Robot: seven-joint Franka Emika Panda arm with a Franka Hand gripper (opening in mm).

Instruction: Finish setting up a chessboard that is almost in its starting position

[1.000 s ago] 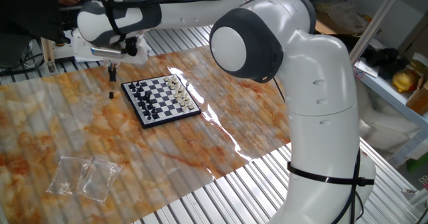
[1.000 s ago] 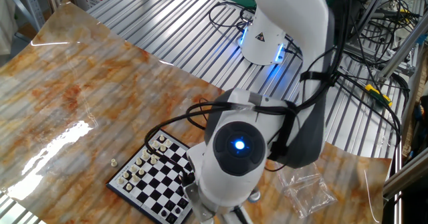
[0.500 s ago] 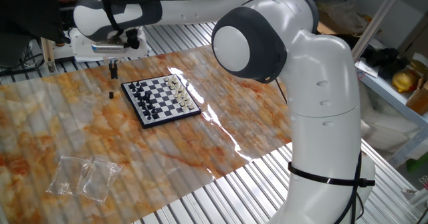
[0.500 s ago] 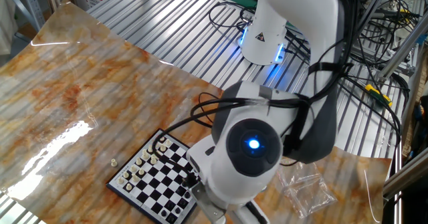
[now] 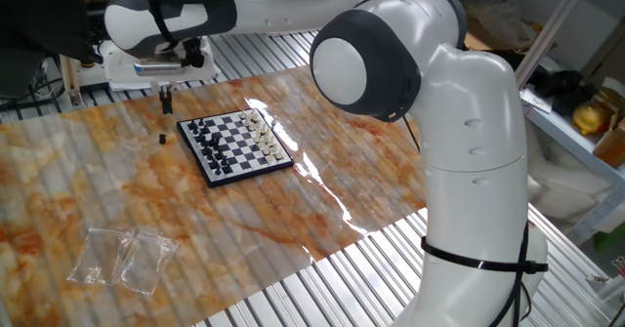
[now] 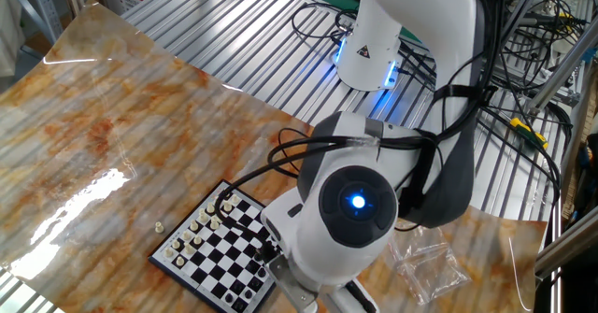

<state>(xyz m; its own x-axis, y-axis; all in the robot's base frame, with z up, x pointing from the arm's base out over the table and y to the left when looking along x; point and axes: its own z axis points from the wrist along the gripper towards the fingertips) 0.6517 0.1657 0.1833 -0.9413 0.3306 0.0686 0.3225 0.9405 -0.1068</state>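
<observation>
Overhead, our white arm (image 5: pixel 430 102) reaches across the marbled orange table (image 5: pixel 322 142), its big elbow joint filling the middle of one fixed view and its blue-lit joint (image 6: pixel 355 201) blocking much of the other. We see the chessboard (image 5: pixel 234 143) lying flat on the table near its far side, black pieces ranged along the edge nearer the tool and cream-white pieces along the opposite edge. Our tool (image 5: pixel 166 101) hangs above the table just beside the board's black-piece side, off the board itself; its dark fingers appear close together, but we cannot tell at this size whether they are closed or grip anything. A clear plastic bag (image 5: pixel 122 257) lies crumpled on the table, well apart from the board. One small dark piece (image 5: pixel 161 138) stands alone on the table below the tool, near the board's corner, and a tiny pale piece (image 6: pixel 159 227) sits off the board in the other fixed view.
</observation>
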